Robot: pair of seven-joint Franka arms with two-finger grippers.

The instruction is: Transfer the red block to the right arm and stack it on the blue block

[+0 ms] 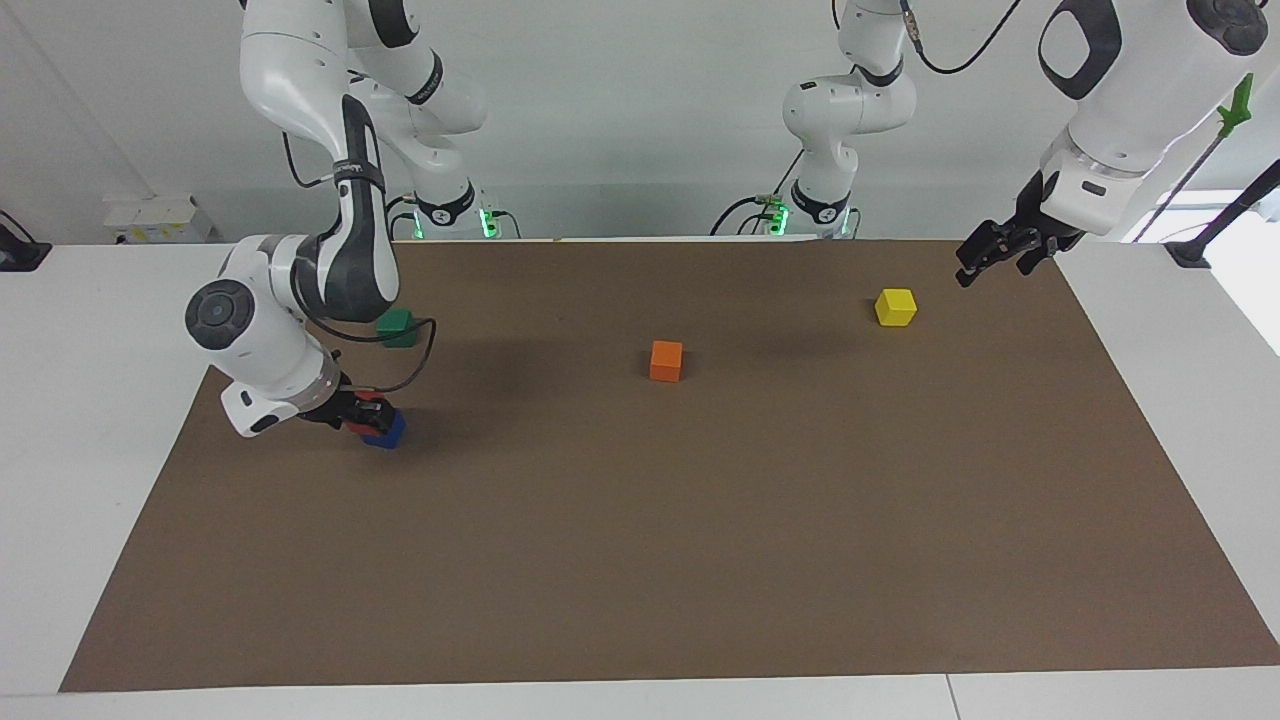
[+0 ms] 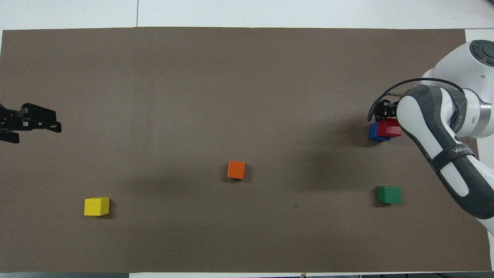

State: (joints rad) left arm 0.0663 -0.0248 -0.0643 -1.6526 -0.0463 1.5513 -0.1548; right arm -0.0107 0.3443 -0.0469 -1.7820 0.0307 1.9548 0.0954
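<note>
Matt brown mat [image 1: 700, 560], perhaps paper; glossy arm shells.

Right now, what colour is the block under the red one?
Blue, clearest in the overhead view.
</note>
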